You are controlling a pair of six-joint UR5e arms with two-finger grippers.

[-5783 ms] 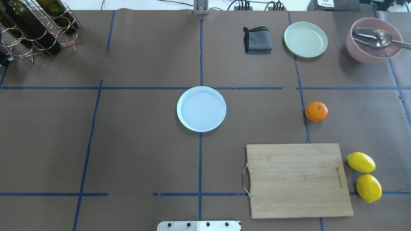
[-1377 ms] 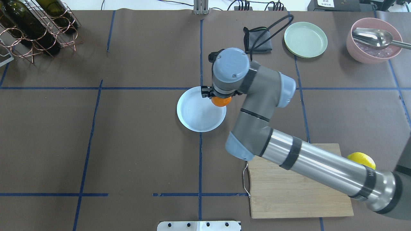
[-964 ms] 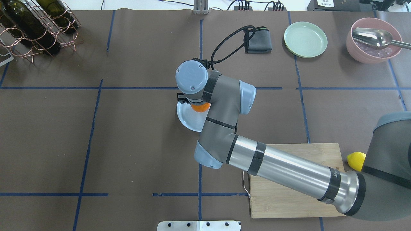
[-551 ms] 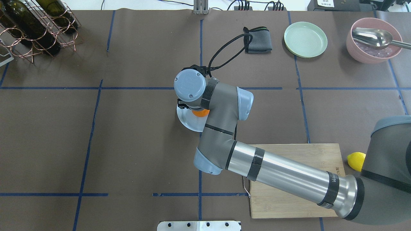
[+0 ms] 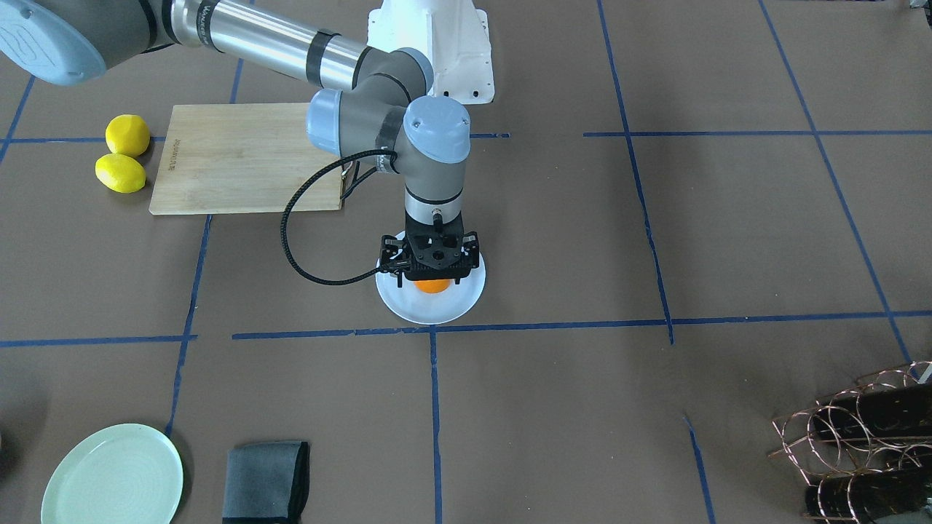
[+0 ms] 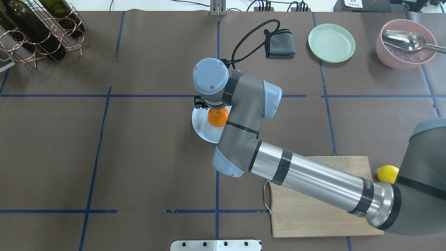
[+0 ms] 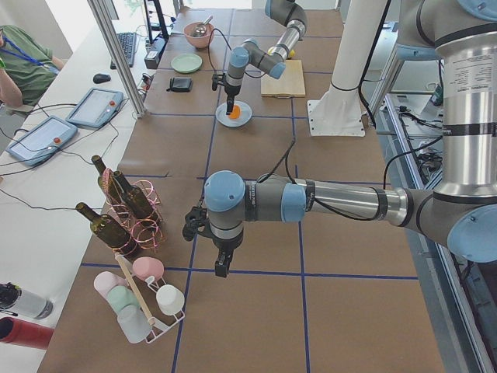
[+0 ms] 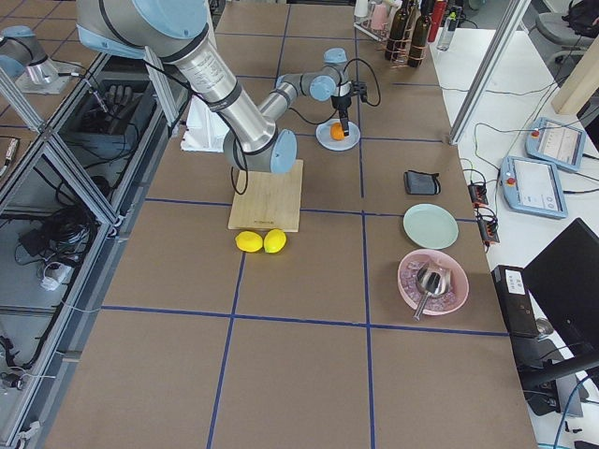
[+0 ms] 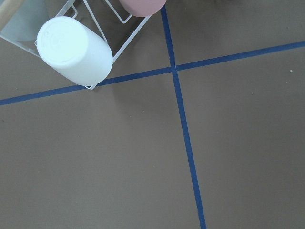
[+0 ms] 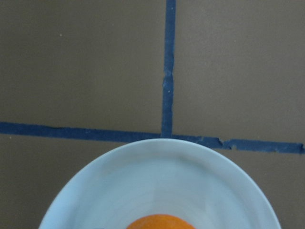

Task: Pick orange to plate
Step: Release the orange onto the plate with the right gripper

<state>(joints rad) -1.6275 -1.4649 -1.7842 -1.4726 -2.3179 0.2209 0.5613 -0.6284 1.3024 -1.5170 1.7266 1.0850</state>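
Note:
The orange [image 6: 217,118] lies on the pale blue plate [image 6: 200,126], at about the plate's middle, its green stem dot facing up. My right gripper [image 5: 431,274] hangs straight above it, open, with the fruit showing just below the black fingers. The right wrist view shows the plate's rim [image 10: 157,157] and the top of the orange [image 10: 159,222] at the bottom edge. My left gripper [image 7: 220,270] points down at bare table far off to the left; it is open.
A wooden cutting board [image 6: 299,223] lies under the right arm, with a lemon [image 6: 387,173] beside it. Far side: green plate [image 6: 331,43], grey cloth [image 6: 278,43], pink bowl with ladle [image 6: 406,43]. A wine rack [image 6: 38,28] stands far left, and a cup rack [image 9: 74,50] is near the left gripper.
The right arm carried the orange from the table's right side onto the plate. Since half a second ago the wrist has drawn up and away, and the orange now lies uncovered.

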